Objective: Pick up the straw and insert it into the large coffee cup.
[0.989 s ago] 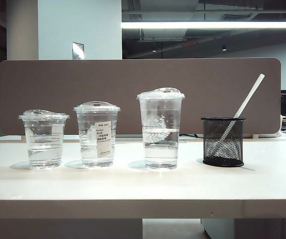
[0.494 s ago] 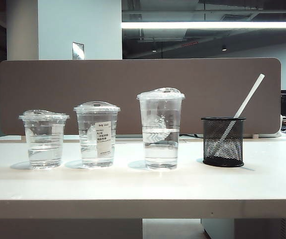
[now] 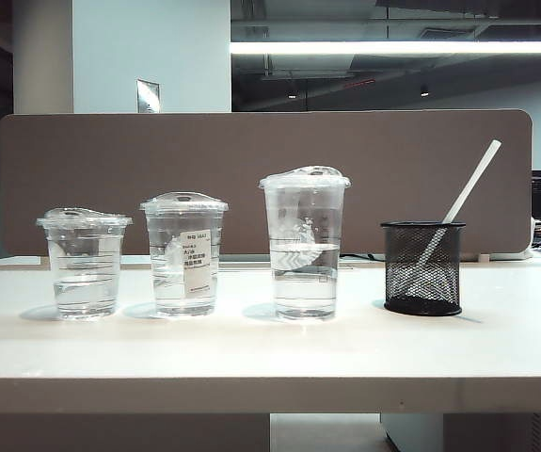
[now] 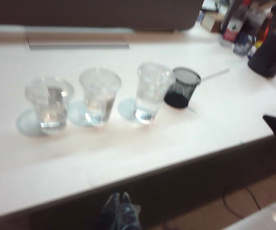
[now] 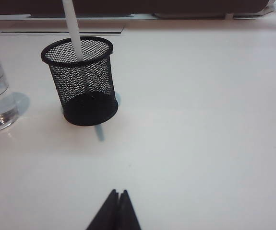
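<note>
Three cups stand in a row along the middle of the tabletop (image 3: 496, 348), and the large cup (image 3: 304, 243), domed lid on and part full of clear liquid, is the one nearest the mesh holder (image 3: 422, 267). The straw (image 3: 466, 191) leans in that holder, its top tilted away from the cups, toward the tabletop's right edge. Nothing is picked up yet.

The right gripper (image 5: 114, 211) hangs above bare tabletop on the near side of the holder, jaws pressed together, holding nothing. The left gripper (image 4: 118, 213) sits off the near edge, looking across the whole row; its jaws look closed and empty, though the view is blurred.

The risks, as I read them: the holder is light and the straw slanted, so a grab from the wrong angle could tip the holder or knock the straw out. Jaws must spread first. Later, a thin straw pinched off-centre could swing and miss the lid's hole, or nudge the cup and slosh it.
</note>
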